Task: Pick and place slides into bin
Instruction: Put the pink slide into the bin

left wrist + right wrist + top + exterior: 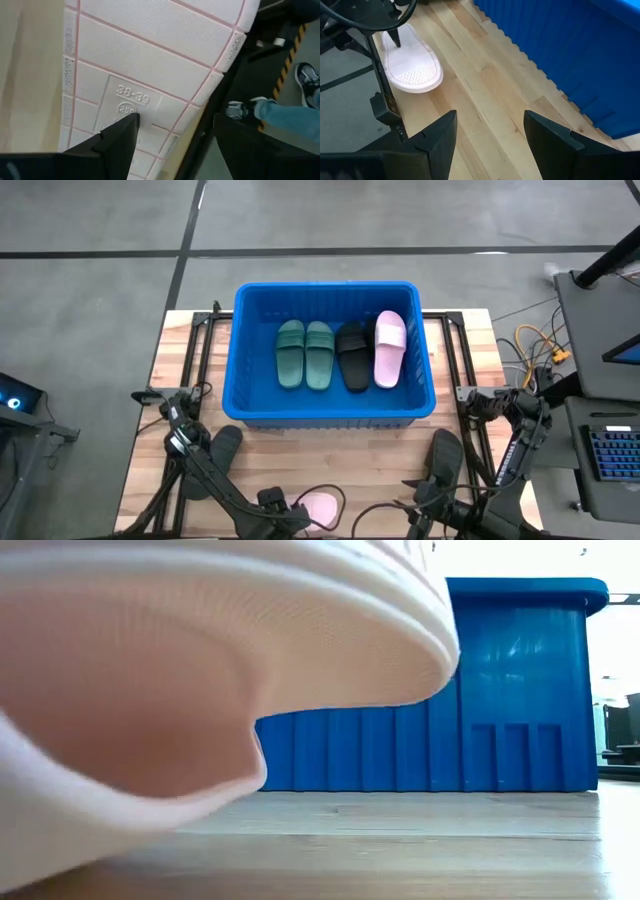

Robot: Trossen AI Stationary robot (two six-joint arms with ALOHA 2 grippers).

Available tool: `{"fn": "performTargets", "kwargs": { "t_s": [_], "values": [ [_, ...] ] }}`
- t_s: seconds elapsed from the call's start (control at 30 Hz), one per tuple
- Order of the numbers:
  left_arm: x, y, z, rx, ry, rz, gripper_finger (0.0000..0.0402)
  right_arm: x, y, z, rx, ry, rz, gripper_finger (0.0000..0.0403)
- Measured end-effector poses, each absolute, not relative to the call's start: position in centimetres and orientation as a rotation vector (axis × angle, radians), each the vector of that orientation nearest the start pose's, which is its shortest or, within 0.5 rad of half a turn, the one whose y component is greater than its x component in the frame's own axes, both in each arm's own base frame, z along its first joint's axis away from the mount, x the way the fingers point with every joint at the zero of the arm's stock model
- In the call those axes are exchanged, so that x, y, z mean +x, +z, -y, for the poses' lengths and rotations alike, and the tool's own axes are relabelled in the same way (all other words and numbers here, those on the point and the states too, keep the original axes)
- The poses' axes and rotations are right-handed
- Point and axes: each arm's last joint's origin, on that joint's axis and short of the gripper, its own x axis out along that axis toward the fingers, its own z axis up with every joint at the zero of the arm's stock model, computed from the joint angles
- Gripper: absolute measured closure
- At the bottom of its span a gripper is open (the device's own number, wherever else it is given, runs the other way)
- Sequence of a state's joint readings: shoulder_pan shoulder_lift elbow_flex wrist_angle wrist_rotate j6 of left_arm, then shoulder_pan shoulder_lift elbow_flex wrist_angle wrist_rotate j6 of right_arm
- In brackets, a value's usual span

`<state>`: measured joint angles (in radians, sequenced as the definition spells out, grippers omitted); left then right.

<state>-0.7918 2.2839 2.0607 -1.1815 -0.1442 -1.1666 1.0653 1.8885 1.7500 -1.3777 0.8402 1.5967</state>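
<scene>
The bright blue ribbed bin [330, 412] holds two dark green slides [304, 354], a black one [352, 356] and, at three o'clock, a pale pink one [389, 348], while the pale pink slide [412, 62] on the light wooden table [490, 105] shows a pink-lined white grid sole.

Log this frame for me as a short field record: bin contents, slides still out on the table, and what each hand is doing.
bin: blue, at the table's far middle
in bin: two dark green slides, one black slide, one pale pink slide, side by side
on table: dark slide front left, dark slide front right, pale pink slide at the front edge, sole up
left hand: directly over the pink slide's sole, open
right hand: open, empty, over bare wood near the bin wall
other: a person's shoes beyond the table, left wrist view
</scene>
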Motion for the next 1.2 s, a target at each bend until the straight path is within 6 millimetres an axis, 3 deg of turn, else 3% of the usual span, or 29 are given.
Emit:
{"fn": "performTargets", "kwargs": {
  "t_s": [0.37, 0.97, 1.2],
  "values": [
    [32.9, 18.2, 32.8, -0.383, 0.213, -1.296, 0.0155, 19.3, 29.3, -30.2, 0.269, -0.478, -0.693, 0.0184],
    [32.8, 17.7, 32.8, -0.368, 0.215, -1.302, 0.0155, 19.5, 29.3, -30.1, 0.264, -0.482, -0.695, 0.0184],
    [32.3, 16.3, 32.6, -0.325, 0.208, -1.329, 0.0155, 19.7, 29.3, -30.0, 0.266, -0.487, -0.694, 0.0184]
  ]
}}
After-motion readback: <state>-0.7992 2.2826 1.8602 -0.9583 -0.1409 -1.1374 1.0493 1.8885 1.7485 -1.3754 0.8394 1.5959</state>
